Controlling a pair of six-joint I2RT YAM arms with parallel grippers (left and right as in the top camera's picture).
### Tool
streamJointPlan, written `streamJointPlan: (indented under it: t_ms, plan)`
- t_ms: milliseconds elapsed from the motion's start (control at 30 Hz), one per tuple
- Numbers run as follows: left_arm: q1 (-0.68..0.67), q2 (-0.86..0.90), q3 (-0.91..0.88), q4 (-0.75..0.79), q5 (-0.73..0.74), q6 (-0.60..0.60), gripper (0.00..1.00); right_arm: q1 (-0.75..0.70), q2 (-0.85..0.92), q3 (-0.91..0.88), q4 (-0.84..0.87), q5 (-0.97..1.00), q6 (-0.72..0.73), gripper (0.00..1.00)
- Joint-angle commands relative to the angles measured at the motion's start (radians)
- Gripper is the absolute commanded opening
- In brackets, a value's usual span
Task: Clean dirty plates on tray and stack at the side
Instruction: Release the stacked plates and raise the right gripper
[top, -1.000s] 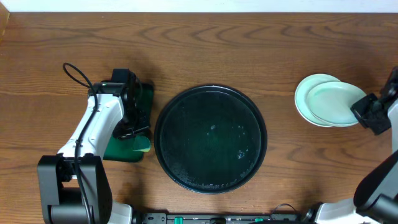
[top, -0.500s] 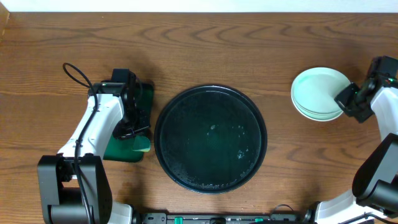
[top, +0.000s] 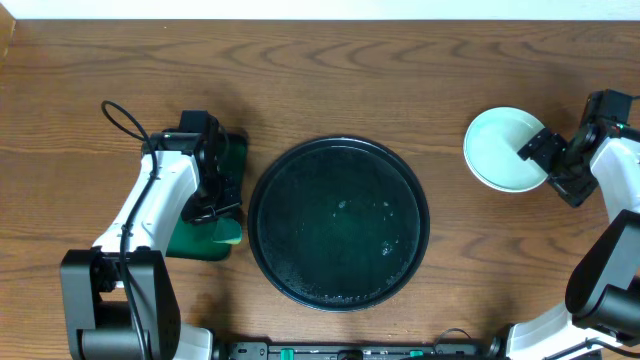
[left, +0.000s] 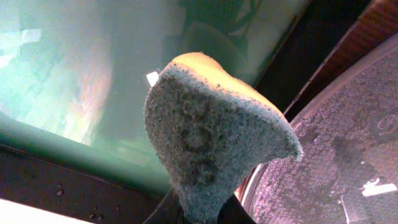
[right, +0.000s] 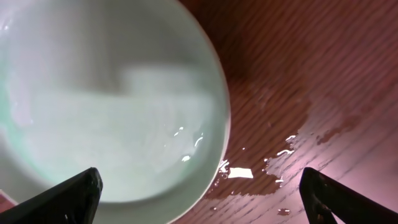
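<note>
Here, the plates (top: 503, 150) sit stacked near the table's (top: 400, 70) right edge, as the task asks; the right gripper (top: 552, 168) hovers at their rim, jaws wide, holding nothing; the tray (top: 300, 200) holds only water drops; the left gripper (top: 215, 205) pinches a sponge (left: 211, 137) above the green tray (top: 190, 240), probably parked.

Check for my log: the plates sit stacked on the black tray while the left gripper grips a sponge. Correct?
No: overhead shows the plates stacked on the table, right of the black tray. The left gripper does grip a sponge.
</note>
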Motion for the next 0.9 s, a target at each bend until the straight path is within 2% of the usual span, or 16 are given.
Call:
streamJointPlan:
  t_ms: [0, 367, 600, 667, 767, 800, 833, 867]
  plan:
    - [0.004, 0.005, 0.024, -0.004, 0.005, 0.037, 0.07, 0.008, -0.053, 0.03, -0.019, -0.033, -0.073, 0.99]
    - [0.005, -0.048, 0.06, -0.013, -0.117, 0.031, 0.07, 0.075, -0.382, 0.057, -0.135, -0.032, -0.134, 0.99]
    - [0.027, -0.039, 0.061, 0.018, -0.235, 0.006, 0.08, 0.159, -0.498, 0.057, -0.222, -0.075, -0.133, 0.99]
    - [0.049, -0.025, 0.061, 0.042, -0.233, 0.006, 0.15, 0.206, -0.52, 0.057, -0.251, -0.097, -0.134, 0.99]
    - [0.081, -0.005, 0.061, 0.066, -0.222, 0.007, 0.15, 0.292, -0.547, 0.057, -0.28, -0.099, -0.134, 0.99]
    - [0.09, 0.002, 0.061, 0.073, -0.211, 0.018, 0.17, 0.32, -0.554, 0.057, -0.284, -0.1, -0.134, 0.99]
    - [0.096, 0.005, 0.061, 0.079, -0.188, 0.04, 0.24, 0.352, -0.56, 0.057, -0.286, -0.1, -0.134, 0.99]
    - [0.099, 0.006, 0.061, 0.085, -0.168, 0.057, 0.25, 0.373, -0.564, 0.057, -0.288, -0.099, -0.134, 0.99]
